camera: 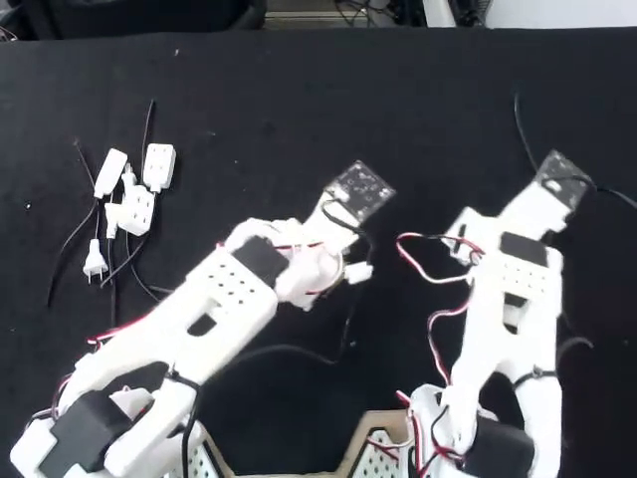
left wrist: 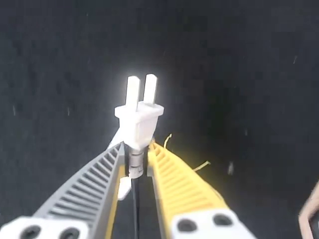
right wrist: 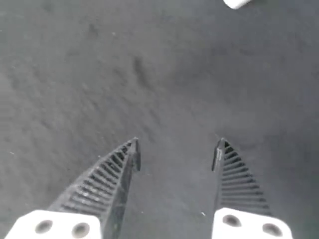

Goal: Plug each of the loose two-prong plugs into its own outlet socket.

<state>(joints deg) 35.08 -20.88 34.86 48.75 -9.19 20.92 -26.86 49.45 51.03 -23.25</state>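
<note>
While the left fingers (left wrist: 169,174) clamp the white plug (left wrist: 138,119) at its neck, prongs jutting past their tips, the right fingers (right wrist: 112,174) stand apart above the dark counter (right wrist: 149,74).

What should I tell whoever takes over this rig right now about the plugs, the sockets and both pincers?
Left pincer: shut on a white two-prong plug, gripped at its cord end, prongs pointing away.
Right pincer: open, holding nothing, over the black cloth.
Outlet sockets: clustered with cords on the left arm's side of the table; a second plug lies loose beside them.
Done: one plug is in hand. Whether any plug is seated cannot be told.
Left: insert the held plug, then the loose one.
</note>
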